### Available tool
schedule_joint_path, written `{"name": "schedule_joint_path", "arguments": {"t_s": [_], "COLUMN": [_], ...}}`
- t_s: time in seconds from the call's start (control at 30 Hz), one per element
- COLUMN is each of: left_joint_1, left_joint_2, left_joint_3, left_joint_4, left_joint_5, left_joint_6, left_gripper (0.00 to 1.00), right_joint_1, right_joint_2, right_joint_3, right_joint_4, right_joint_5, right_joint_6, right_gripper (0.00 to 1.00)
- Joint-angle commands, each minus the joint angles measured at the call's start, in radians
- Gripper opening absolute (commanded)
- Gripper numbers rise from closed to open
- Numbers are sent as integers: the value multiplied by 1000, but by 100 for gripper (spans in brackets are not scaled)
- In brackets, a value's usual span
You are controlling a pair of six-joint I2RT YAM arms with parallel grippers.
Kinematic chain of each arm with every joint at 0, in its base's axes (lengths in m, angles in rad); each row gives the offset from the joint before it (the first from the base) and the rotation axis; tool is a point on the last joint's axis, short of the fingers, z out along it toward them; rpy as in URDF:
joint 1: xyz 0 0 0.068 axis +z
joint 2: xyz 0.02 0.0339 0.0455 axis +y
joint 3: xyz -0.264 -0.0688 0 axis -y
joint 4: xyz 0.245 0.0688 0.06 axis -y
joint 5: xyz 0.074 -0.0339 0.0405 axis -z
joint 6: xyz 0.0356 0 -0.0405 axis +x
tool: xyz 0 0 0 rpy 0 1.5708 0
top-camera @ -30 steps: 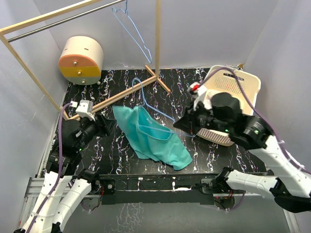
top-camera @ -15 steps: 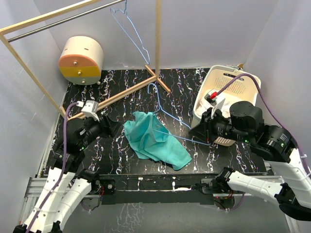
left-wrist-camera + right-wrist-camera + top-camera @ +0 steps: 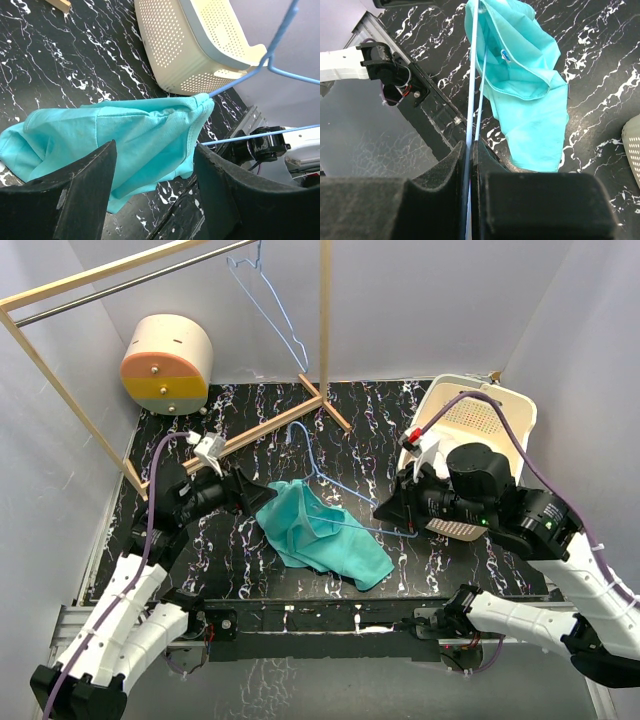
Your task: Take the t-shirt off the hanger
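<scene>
From above I see the t-shirt [image 3: 318,538] heaped mid-tabletop [image 3: 240,570], with the blue hanger [image 3: 318,462] running into it. The right wrist view shows my right claw [image 3: 470,150] pinched tight on the hanger wire. The left wrist view shows my left claw [image 3: 152,155] spread wide and empty, facing the t-shirt.

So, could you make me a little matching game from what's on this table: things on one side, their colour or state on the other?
Things:
1. t-shirt
2. wire hanger
3. laundry basket
4. left gripper

Descriptions:
A. cream, perforated
B. jaws open
C. pinched in the right gripper
D. teal, crumpled on the table

Pairs: 1-D, 2-C, 3-A, 4-B
</scene>
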Motion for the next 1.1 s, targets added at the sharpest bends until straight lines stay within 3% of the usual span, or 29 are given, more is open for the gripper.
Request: {"name": "schedule_joint_path", "arguments": {"t_s": [0.0,0.43,0.77,0.93,1.07], "left_joint_1": [2,0,-9,-14,-15], "left_joint_2": [38,90,143,154,163], "left_joint_3": [62,100,85,87,90], "left_joint_4": [-16,-41,-42,-53,-56], "left_joint_5": [34,60,77,27,-4], "left_joint_6": [42,112,127,146,147], "left_gripper": [60,56,46,39,21], "right_joint_1": [-2,-2,-2,-2,-2], "right_joint_2": [3,76,101,100,95], "right_joint_3": [16,61,91,88,82], "right_joint_4": [124,187,208,212,214], "right_joint_5": [-20,-25,-34,-39,-40], "right_joint_6": [2,9,13,16,19], "right_gripper": [8,8,8,8,8]}}
